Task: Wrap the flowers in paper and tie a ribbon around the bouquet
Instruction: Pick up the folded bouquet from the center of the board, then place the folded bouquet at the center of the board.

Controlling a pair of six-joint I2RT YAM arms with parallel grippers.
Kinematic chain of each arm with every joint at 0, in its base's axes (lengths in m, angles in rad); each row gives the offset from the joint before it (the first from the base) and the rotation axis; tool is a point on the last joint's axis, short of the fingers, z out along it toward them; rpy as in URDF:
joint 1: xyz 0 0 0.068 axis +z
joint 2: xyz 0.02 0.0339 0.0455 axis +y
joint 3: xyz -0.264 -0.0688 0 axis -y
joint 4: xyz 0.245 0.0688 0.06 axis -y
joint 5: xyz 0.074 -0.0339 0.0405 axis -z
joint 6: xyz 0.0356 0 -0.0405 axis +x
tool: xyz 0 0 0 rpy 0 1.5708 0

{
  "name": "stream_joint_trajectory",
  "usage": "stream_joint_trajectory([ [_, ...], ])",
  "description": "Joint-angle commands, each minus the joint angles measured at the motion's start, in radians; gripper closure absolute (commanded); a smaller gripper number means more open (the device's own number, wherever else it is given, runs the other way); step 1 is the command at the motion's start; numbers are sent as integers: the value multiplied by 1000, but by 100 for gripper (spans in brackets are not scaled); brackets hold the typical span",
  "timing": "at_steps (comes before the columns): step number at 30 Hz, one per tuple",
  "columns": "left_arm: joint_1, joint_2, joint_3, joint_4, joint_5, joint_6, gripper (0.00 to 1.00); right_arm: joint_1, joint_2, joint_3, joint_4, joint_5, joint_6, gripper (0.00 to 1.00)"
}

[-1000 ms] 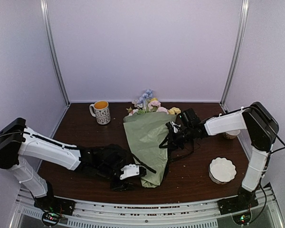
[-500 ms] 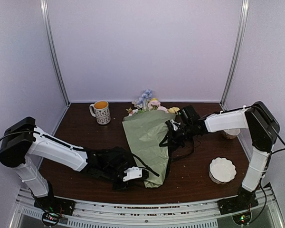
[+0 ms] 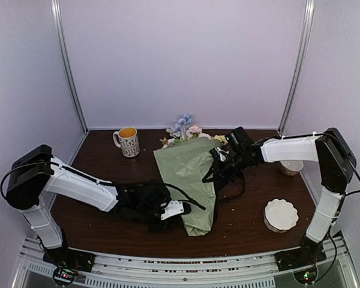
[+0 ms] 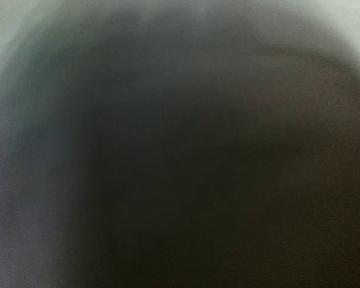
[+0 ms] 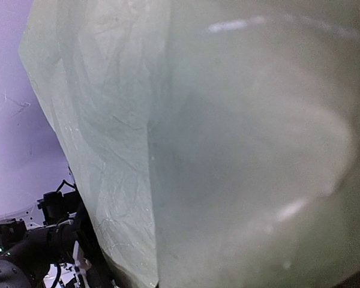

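The bouquet lies on the dark table, a cone of pale green paper (image 3: 189, 174) with the pastel flowers (image 3: 186, 128) sticking out of its far, wide end. A thin black ribbon (image 3: 189, 198) crosses the lower part of the cone and runs down its right edge. My left gripper (image 3: 179, 211) is shut against the cone's lower left edge. What it pinches is hidden, and the left wrist view is only dark blur. My right gripper (image 3: 219, 165) is shut at the cone's right edge, with ribbon strands looping below it. The paper (image 5: 186, 144) fills the right wrist view.
A patterned mug (image 3: 128, 142) stands at the back left. A white fluted dish (image 3: 281, 214) sits at the front right. A small white cup (image 3: 293, 168) stands behind the right forearm. Metal frame posts rise at both back corners.
My left arm has moved slightly toward the back and its jaws have closed. The right gripper has risen slightly.
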State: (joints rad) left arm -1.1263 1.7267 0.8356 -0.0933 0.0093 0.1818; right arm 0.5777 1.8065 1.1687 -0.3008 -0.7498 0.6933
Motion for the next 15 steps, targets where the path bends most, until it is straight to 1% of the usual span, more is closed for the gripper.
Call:
stream_joint_trajectory([
  [1, 111, 53, -6, -65, -180, -103, 100, -8, -44, 6, -30, 12, -31, 100],
  [4, 178, 48, -15, -29, -219, -159, 100, -10, -38, -5, -32, 23, -40, 100],
  [7, 224, 58, 1, 10, -189, -185, 100, -10, -21, -10, -28, 31, -48, 100],
  [10, 246, 100, 59, -6, -167, -204, 100, -11, 5, -19, -26, 41, -57, 100],
  [11, 256, 110, 86, -23, -158, -215, 96, -10, 15, -21, -27, 49, -61, 100],
  [13, 261, 102, 124, -65, -125, -232, 73, -10, 26, -24, -30, 64, -73, 100],
  [15, 261, 49, 126, -62, -78, -244, 54, -12, 30, -30, -30, 75, -79, 100],
])
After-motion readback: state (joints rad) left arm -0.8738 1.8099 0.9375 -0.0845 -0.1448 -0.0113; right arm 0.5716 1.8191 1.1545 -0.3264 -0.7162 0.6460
